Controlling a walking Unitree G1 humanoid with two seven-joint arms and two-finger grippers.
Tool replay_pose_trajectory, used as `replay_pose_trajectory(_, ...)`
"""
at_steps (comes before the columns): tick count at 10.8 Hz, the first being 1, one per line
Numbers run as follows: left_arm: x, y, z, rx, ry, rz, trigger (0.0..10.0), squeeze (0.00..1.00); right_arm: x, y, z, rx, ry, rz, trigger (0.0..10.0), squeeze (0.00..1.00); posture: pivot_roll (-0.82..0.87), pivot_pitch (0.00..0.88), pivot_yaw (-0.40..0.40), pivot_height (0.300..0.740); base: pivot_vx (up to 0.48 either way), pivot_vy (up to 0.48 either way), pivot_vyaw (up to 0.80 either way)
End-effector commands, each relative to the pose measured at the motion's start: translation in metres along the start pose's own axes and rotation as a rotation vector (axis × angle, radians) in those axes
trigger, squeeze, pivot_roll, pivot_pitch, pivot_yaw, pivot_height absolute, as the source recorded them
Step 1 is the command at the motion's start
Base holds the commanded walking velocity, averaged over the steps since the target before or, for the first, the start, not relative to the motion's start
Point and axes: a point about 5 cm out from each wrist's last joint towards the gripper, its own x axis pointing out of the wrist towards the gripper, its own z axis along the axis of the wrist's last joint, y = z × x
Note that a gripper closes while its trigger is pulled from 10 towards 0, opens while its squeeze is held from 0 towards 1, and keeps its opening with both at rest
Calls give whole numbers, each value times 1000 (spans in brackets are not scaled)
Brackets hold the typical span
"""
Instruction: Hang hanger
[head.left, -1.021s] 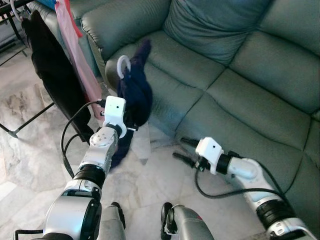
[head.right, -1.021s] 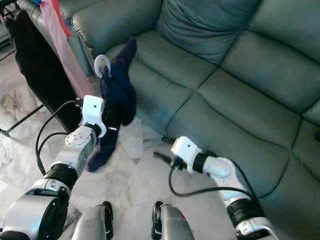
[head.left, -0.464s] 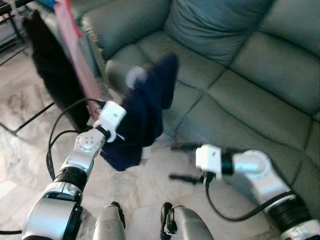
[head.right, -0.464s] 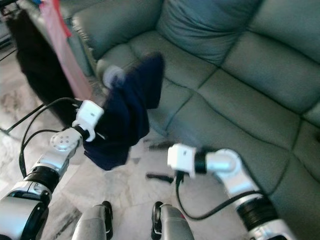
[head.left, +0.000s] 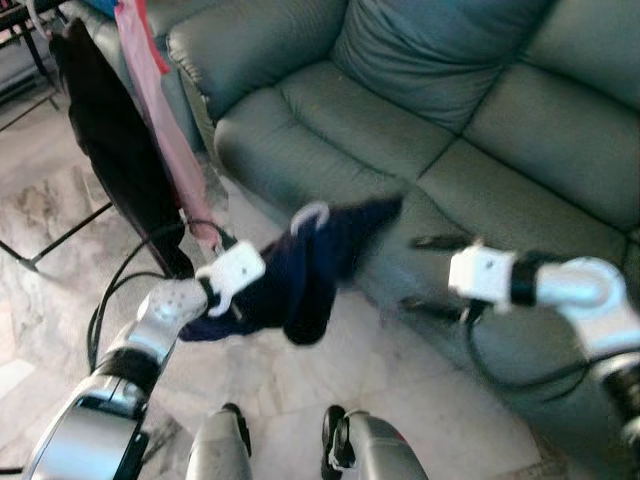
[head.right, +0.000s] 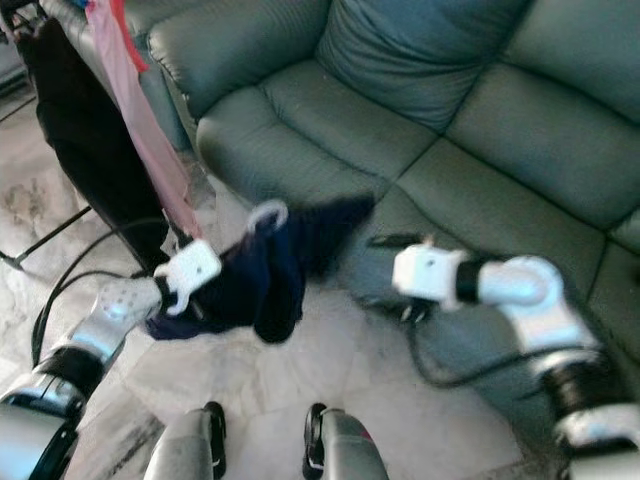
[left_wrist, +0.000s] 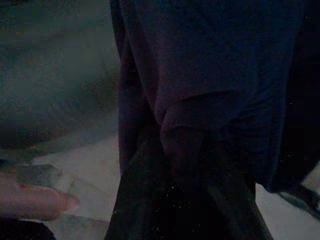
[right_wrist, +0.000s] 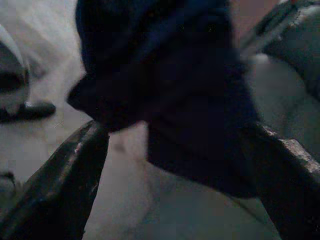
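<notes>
A navy garment hangs on a white hanger whose hook sticks up from the cloth. My left gripper holds it low in front of the sofa, fingers buried in the fabric; the left wrist view shows dark folds of the garment up close. The garment is tipped sideways, one end stretched toward my right gripper. That gripper is open, its two black fingers spread wide, with the garment just ahead of them and not touching.
A grey-green sofa fills the back and right. At the far left stands a clothes rack with a black garment and a pink one hanging. Marble floor lies below.
My left arm has swung the garment down and to the right, tipping it sideways. My right arm has risen and turned its open fingers toward the garment.
</notes>
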Motion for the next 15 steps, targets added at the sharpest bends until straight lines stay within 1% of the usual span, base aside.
replay_pose_trajectory(1,-1,-3,2,30,-20,-38,0,0,-6,-4,-5,-22,45,6,10000,192,-71,205,-50,740,0,0,0)
replay_pose_trajectory(2,-4,-11,0,33,-20,-117,0,0,-9,-11,-12,-69,95,16,10000,0,-65,206,-56,740,0,0,0)
replay_pose_trajectory(3,-7,-22,1,46,-48,-207,0,0,-6,-15,-15,-77,108,41,10000,0,-59,205,-61,740,0,0,0)
replay_pose_trajectory(4,-9,-30,2,59,-65,-275,0,0,1,-15,-16,-93,114,76,10000,0,-56,206,-64,740,0,0,0)
replay_pose_trajectory(5,-10,-34,2,69,-67,-311,0,0,5,-14,-19,-116,132,106,10000,0,-54,205,-65,740,0,0,0)
replay_pose_trajectory(6,-10,-37,5,78,-73,-331,0,0,11,-15,-20,-62,114,119,10000,0,-52,205,-68,740,0,0,0)
replay_pose_trajectory(7,-10,-38,7,74,-84,-339,0,0,14,-13,-22,-67,120,132,10000,0,-53,206,-68,740,0,0,0)
replay_pose_trajectory(8,-8,-41,14,98,-106,-365,0,0,24,-4,-24,-67,106,173,0,0,-53,205,-66,740,0,0,0)
replay_pose_trajectory(10,-7,-44,25,93,-141,-383,0,0,35,-4,-20,-72,89,214,0,0,-50,202,-68,740,0,0,0)
replay_pose_trajectory(11,-6,-46,26,95,-146,-393,0,0,40,-5,-18,-83,85,224,0,0,-46,198,-72,740,0,0,0)
replay_pose_trajectory(15,-7,-49,28,95,-142,-397,0,0,44,-7,-15,-42,56,291,0,0,-41,193,-74,740,0,0,0)
